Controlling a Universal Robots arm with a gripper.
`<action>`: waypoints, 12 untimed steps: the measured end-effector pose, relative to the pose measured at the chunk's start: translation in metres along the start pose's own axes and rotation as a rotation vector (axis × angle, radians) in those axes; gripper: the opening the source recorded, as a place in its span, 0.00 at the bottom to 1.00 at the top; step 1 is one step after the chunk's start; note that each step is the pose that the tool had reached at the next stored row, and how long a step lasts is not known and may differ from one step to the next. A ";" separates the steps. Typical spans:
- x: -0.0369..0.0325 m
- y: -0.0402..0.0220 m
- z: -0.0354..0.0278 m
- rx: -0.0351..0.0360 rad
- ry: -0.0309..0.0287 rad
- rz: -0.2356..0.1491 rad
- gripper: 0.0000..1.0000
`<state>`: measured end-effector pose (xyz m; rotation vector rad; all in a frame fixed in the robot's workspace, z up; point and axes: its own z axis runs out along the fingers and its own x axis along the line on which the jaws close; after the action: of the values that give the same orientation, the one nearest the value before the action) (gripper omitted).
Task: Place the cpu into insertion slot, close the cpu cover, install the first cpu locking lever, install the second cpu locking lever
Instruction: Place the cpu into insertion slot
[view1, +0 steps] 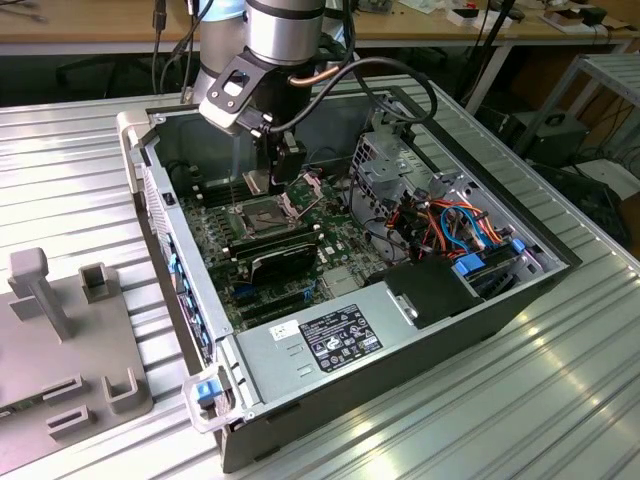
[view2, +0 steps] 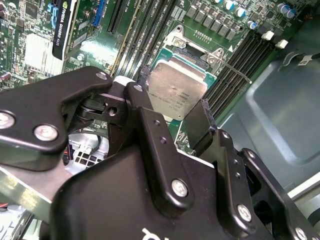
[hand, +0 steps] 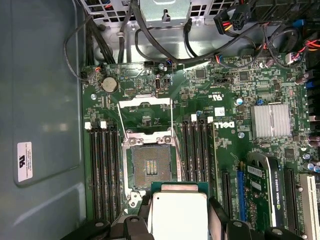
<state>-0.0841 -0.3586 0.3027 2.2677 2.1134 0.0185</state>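
My gripper (hand: 178, 206) is shut on the cpu (hand: 177, 220), a flat square chip with a dull silver top, pinched by two opposite edges between the black fingers (view2: 146, 107). The second wrist view shows the cpu (view2: 176, 94) held level above the board. The insertion slot (hand: 150, 167) lies bare, its tan pin field showing inside a dark frame, and the chip hovers beside it, apart from it. The cpu cover (hand: 145, 103) stands swung open behind the slot. In the exterior view the gripper (view1: 288, 180) hangs inside the open case just above the slot (view1: 262, 213).
Long black memory slots (hand: 102, 170) flank the socket on both sides. A graphics card (view1: 285, 262) lies near it, then the power supply (view1: 330, 335). A drive cage (view1: 385, 165) and cable bundles (view1: 455, 225) fill the exterior view's right. A grey fixture (view1: 60, 330) stands outside the case.
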 end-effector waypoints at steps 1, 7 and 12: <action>0.0000 0.0000 0.0000 0.0000 0.0000 0.000 0.54; 0.0004 0.0000 0.0001 0.0001 -0.0001 0.006 0.54; 0.0011 -0.0001 0.0014 0.0007 -0.0017 0.042 0.54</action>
<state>-0.0841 -0.3575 0.3013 2.3114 2.0650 0.0172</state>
